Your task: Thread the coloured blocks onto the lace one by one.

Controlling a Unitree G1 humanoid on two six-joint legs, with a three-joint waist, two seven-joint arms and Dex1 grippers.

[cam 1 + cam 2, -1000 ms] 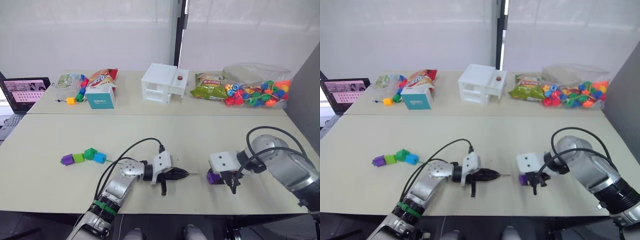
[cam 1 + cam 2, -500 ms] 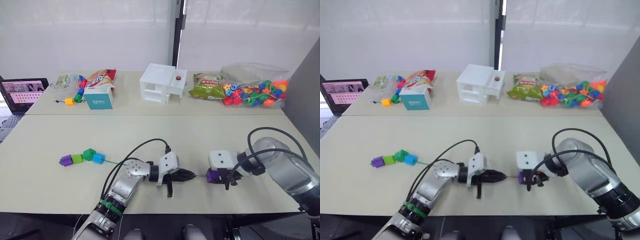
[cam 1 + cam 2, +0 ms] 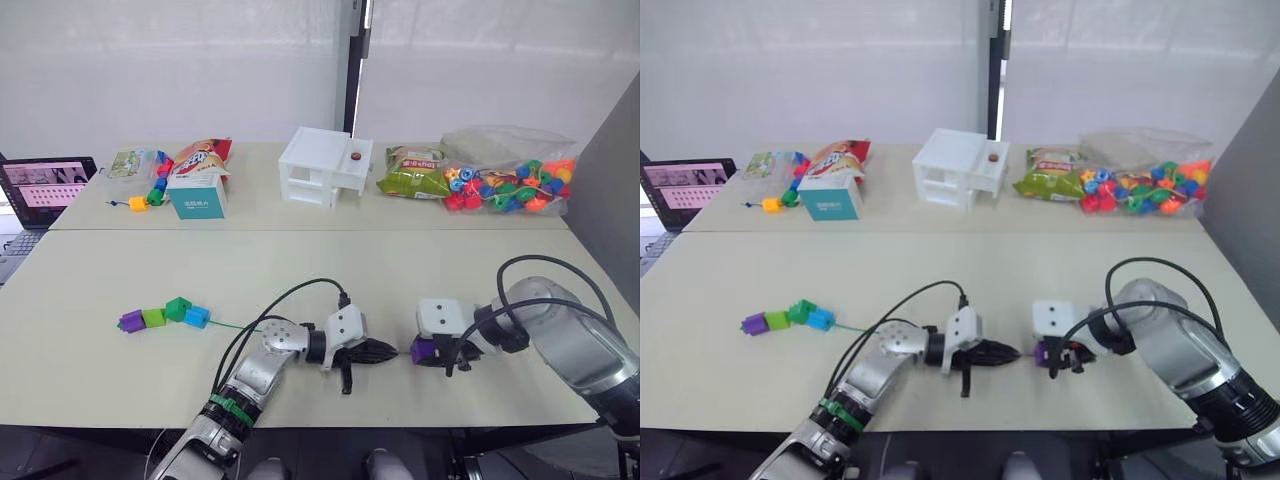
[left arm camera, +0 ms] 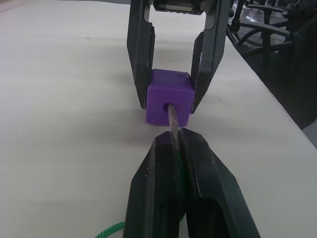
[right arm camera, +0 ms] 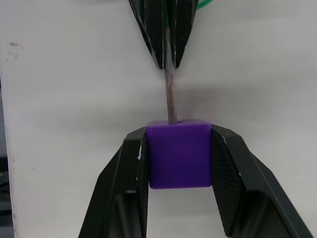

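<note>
Lace tip entering purple block, near table's front edge.
The lace's [image 4: 174, 163] dark tip sits in the hole of the purple block [image 4: 169, 97], which the right gripper [image 5: 179, 148] clamps by two opposite faces. The left gripper [image 4: 177, 144] is closed on the tip just behind the block. Four blocks [image 3: 165, 315] (purple, light green, dark green, blue) sit threaded on the lace at the table's [image 3: 330, 262] left.

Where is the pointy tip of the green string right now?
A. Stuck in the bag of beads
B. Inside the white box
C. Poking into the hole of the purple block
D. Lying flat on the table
C: the lace tip, pinched by the left gripper, enters the hole of the purple block held by the right gripper.
</note>
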